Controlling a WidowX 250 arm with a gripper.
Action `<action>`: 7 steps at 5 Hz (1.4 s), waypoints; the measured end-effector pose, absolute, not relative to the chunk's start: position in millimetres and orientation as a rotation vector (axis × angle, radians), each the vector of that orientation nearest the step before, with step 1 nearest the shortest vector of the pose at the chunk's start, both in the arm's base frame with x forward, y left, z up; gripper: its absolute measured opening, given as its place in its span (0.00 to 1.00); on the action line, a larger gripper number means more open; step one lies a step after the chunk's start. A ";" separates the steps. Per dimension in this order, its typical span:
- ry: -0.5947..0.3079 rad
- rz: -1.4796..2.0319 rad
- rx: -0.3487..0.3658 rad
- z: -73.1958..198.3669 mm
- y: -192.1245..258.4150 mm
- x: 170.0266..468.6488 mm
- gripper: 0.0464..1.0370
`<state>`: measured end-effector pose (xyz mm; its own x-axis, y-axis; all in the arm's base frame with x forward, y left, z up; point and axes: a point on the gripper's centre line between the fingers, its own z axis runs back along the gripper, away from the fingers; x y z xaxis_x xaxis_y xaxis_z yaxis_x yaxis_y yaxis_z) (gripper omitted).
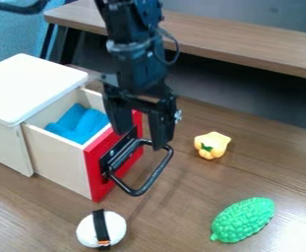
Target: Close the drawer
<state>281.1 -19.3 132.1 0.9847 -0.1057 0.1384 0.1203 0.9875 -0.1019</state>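
Nearest, at btm of view: white rice-roll toy w/ black band (pixel 101 229) lower L, green bumpy toy (pixel 242 220) lower R, both on the brown wood surface (pixel 181 221). A bit farther, L side: drawer (pixel 55 157) pulled out of white-topped cabinet (pixel 30 86), red front (pixel 96 172), black handle (pixel 156 174), blue cloth (pixel 83 123) inside. Tool (pixel 140 140) hangs at drawer front, fingers apart; contact w/ handle unclear. Yellow toy (pixel 211 144) R of tool. Far back: wood ledge (pixel 234 42).
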 end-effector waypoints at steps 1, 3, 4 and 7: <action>-0.168 -0.100 -0.112 124.5 -19.3 284.3 0.96; -0.231 -0.030 -0.111 107.3 -12.1 286.8 0.96; -0.242 -0.018 -0.099 101.2 -8.8 290.5 0.96; -0.246 0.025 -0.041 86.9 5.3 300.7 0.96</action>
<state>300.7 5.3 86.9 0.9695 0.0299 0.2431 -0.0198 0.9988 -0.0439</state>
